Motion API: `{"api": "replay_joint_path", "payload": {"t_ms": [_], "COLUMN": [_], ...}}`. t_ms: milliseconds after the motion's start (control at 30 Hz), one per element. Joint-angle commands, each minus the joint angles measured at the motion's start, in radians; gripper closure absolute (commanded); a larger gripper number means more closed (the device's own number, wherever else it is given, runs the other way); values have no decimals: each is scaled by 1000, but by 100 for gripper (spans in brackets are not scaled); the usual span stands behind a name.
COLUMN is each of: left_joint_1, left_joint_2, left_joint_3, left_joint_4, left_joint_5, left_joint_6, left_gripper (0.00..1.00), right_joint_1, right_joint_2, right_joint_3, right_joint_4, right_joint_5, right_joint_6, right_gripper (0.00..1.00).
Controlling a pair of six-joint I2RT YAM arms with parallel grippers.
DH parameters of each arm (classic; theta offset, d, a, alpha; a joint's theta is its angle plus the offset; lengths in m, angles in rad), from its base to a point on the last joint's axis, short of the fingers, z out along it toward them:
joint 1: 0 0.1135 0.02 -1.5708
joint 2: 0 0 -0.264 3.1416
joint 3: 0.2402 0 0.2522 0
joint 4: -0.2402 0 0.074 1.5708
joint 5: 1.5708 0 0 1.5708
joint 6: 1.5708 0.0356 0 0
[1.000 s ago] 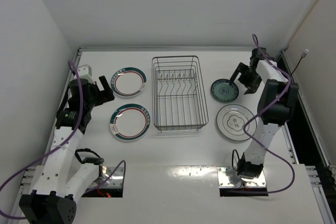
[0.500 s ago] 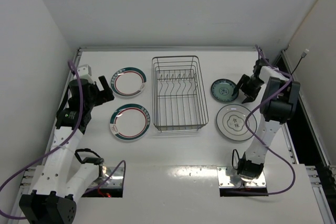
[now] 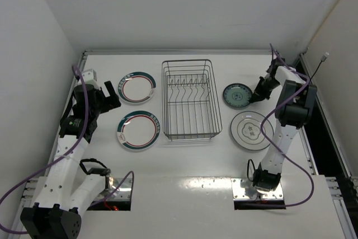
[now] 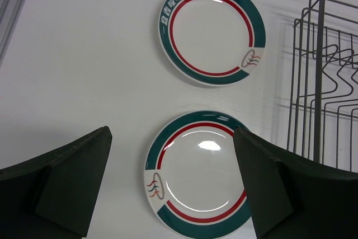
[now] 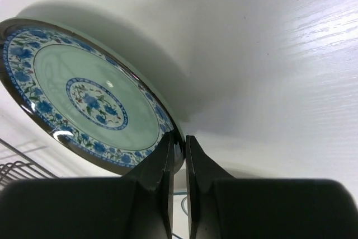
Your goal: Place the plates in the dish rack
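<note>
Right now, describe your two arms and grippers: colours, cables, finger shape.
Both the left arm and right arm have white links with black joints, and a purple cable loops along each. The left gripper and right gripper have dark, matte, wedge-shaped fingers.

A robotics lab test cell: a white table (image 3: pixel 190 160) boxed in by plain white walls (image 3: pixel 184 9), with two robot arms, left (image 3: pixel 72 138) and right (image 3: pixel 285 132), bolted to metal plates (image 3: pixel 260 190) along the frame's bottom edge, purple cables (image 3: pixel 33 180) trailing.
</note>
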Motion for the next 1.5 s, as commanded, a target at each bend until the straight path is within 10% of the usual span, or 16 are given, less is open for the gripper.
{"api": "replay_joint_path", "payload": {"t_ms": [0, 600, 1467], "left_joint_1": [-10, -10, -10], "left_joint_2": [-5, 24, 33], "left_joint_3": [12, 12, 12], "left_joint_4": [15, 15, 15], "left_joint_5": [-13, -4, -4], "left_joint_6": [18, 18, 18], "left_gripper": [12, 12, 12], "right_joint_1": [-3, 310, 723], "right_joint_2": [-27, -667, -390], "right_joint_3": [18, -43, 98], "right_joint_4": [16, 183, -4], "right_joint_5": [2, 447, 881], "right_joint_6": [-13, 107, 47], "right_gripper": [100, 100, 100]}}
